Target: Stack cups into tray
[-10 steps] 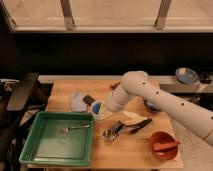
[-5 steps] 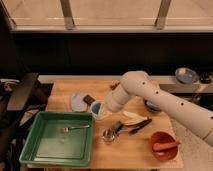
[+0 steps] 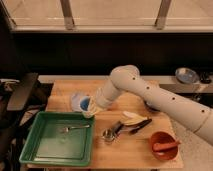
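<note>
A: Wooden table top (image 3: 130, 150), dark wall behind it. Where are the task's things?

B: One small round light blue plastic cup (image 3: 85, 104) shows at the gripper (image 3: 89, 111), just above the far right corner of the large green rectangular plastic tray (image 3: 50, 147). A pale round shape lies behind it; whether that is the white cup, I cannot tell. The jaws are closed, most likely on the cup.

A: How will the cup handle?

B: I judge it light, stiff and a little slippery, not fragile. Pinching the rim wall seems best. A metal fork (image 3: 75, 128) already lies inside the tray, so the cup should go beside it.
</note>
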Tool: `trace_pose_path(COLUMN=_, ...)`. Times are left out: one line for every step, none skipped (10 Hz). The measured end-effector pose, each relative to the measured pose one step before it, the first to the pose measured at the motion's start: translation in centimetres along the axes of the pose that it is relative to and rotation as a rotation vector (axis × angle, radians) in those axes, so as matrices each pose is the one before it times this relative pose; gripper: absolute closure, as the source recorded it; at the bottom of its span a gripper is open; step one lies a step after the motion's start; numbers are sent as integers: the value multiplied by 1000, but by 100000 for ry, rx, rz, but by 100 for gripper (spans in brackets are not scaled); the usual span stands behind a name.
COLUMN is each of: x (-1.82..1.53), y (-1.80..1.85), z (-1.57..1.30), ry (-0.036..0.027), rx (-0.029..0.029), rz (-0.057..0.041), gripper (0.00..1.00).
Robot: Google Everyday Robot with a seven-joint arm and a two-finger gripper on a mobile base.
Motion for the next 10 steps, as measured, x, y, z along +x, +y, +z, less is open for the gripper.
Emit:
trace_pose_path(x=-1716, y=-324, z=1382, ry=-1397, rx=-3114, rz=-4559, gripper=94)
trace_pose_path(x=-1182, y=-24, z=1195, ry=-916, rx=-2700, rz=-3091, gripper=94)
trace_pose_path(x=-1269, y=470, z=1640, ry=-1578, rx=-3309, rz=-2865, gripper=94)
trace_pose_path(x=-1139, y=784, z=1695, ry=-2277, rx=-2821, rz=-2139, gripper=94)
trace_pose_path(x=-657, y=899, z=1386, ry=-1862, rx=-1876, rz=-1084, gripper=94)
trace_pose_path(x=-670, y=1000, z=1547, ry=-2027, rx=-1652, rz=-726, gripper=94)
trace_pose_path(x=-478, y=518, z=1020, ry=-1324, rx=-924, rz=-731, gripper=94)
trace_pose_path(x=48, y=505, z=504, ry=-288, rx=-262, rz=125, gripper=94)
trace_pose_path(x=546, y=359, z=368, ry=147, rx=-183, rz=416, gripper=92)
trace_pose_path(x=549, y=319, z=614, ry=126, rx=-339, rz=-217, gripper=86)
